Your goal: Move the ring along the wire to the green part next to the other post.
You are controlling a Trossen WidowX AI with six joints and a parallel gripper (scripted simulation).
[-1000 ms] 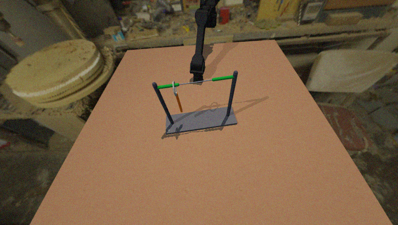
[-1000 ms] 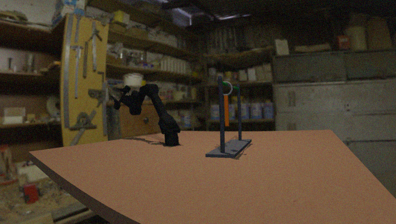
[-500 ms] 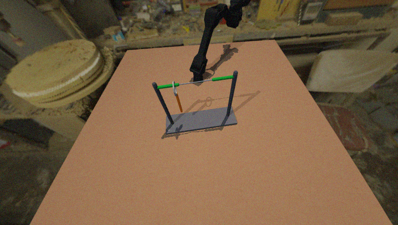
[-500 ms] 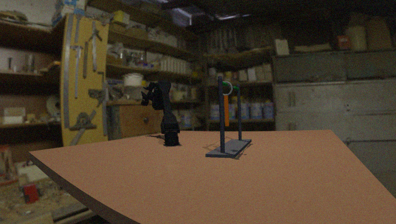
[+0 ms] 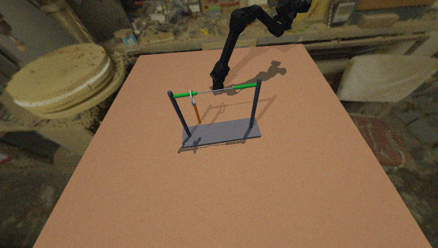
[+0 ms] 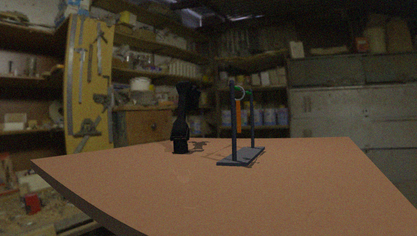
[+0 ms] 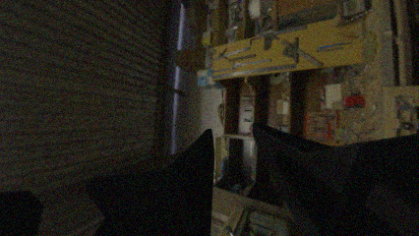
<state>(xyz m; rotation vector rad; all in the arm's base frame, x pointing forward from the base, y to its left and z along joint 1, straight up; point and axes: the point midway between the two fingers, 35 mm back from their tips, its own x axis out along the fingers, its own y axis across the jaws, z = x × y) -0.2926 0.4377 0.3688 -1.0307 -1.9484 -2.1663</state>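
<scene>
The ring (image 5: 192, 99) (image 6: 244, 93) hangs around the left green part (image 5: 182, 95) of the wire in the top view, close to its inner end. Its orange handle (image 5: 197, 114) (image 6: 238, 116) points down, clear of the base. The thin grey wire (image 5: 205, 92) runs on to the right green part (image 5: 245, 86). The left post (image 5: 180, 115) (image 6: 233, 125) and right post (image 5: 255, 104) (image 6: 252, 122) stand upright. My gripper (image 7: 232, 131) is partly open and empty, high behind the wire, far from ring and handle. Its fingers cannot be made out in the top and exterior views.
The grey base plate (image 5: 221, 132) (image 6: 248, 155) carries both posts on the table (image 5: 221, 190) (image 6: 181, 187). The arm's base (image 5: 218, 86) (image 6: 180, 146) stands behind the wire frame, and the arm rises up to the right in the top view.
</scene>
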